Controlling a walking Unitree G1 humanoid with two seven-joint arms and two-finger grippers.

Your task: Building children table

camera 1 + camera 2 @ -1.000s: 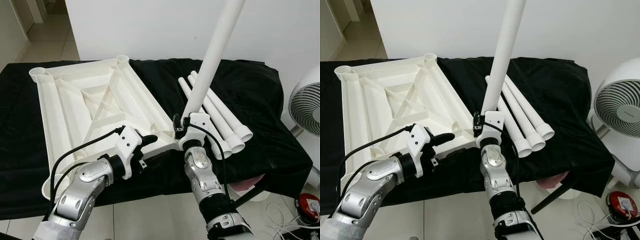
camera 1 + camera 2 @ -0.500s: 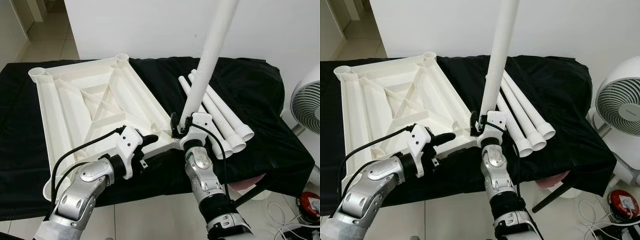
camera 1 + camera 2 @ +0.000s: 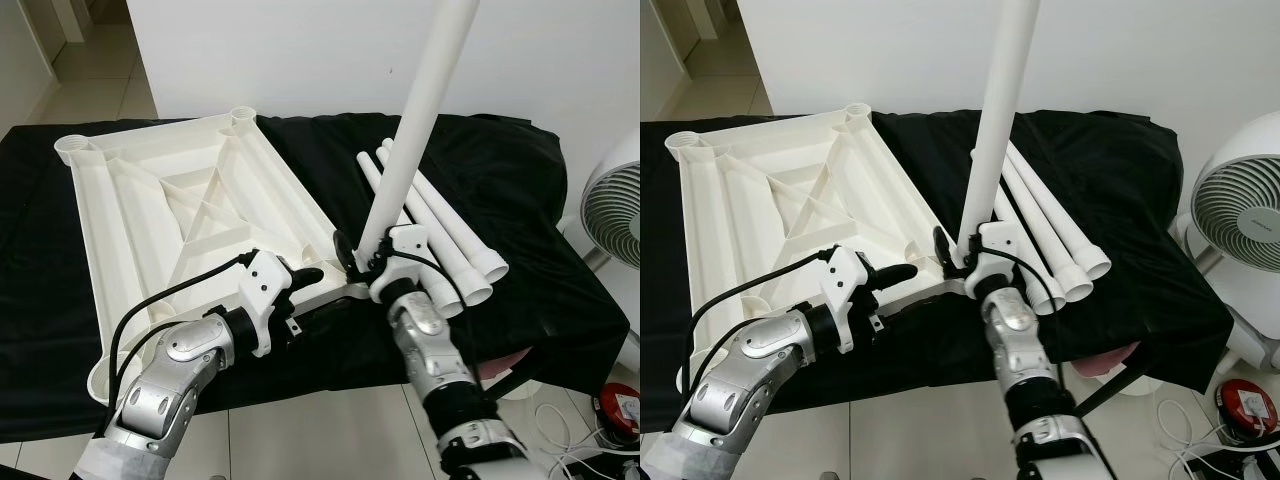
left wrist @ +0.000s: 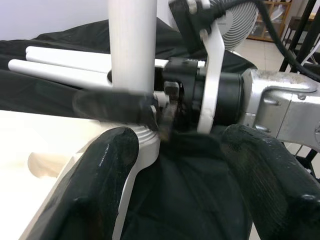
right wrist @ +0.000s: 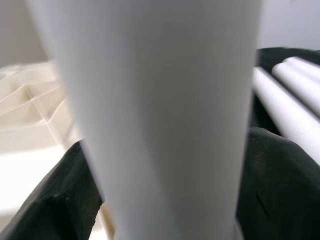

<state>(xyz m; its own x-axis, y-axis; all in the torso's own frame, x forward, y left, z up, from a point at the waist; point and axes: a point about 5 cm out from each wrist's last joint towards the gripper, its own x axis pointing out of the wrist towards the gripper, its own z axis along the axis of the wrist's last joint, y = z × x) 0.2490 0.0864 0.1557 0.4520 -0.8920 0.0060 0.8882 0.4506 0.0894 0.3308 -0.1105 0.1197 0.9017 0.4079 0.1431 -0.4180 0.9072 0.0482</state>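
The white table top [image 3: 170,200] lies upside down on a black-covered surface. My right gripper [image 3: 365,255] is open around a white table leg [image 3: 420,110], nearly upright and leaning slightly to the right. The leg's lower end sits at the near right corner socket [image 4: 145,140] of the top. In the right wrist view the leg [image 5: 160,115] runs between the two black fingers [image 5: 280,185]. My left gripper [image 3: 300,290] is open just left of that corner, low over the cloth, one finger [image 4: 105,170] beside the socket.
Three more white legs [image 3: 450,230] lie side by side on the black cloth [image 3: 520,170], right of the table top. A white fan [image 3: 1240,220] stands on the floor at the right, with a red object [image 3: 622,408] and cables beneath it.
My right gripper has turned a little, staying about in place at the corner socket. The left gripper has edged right, closer to that corner.
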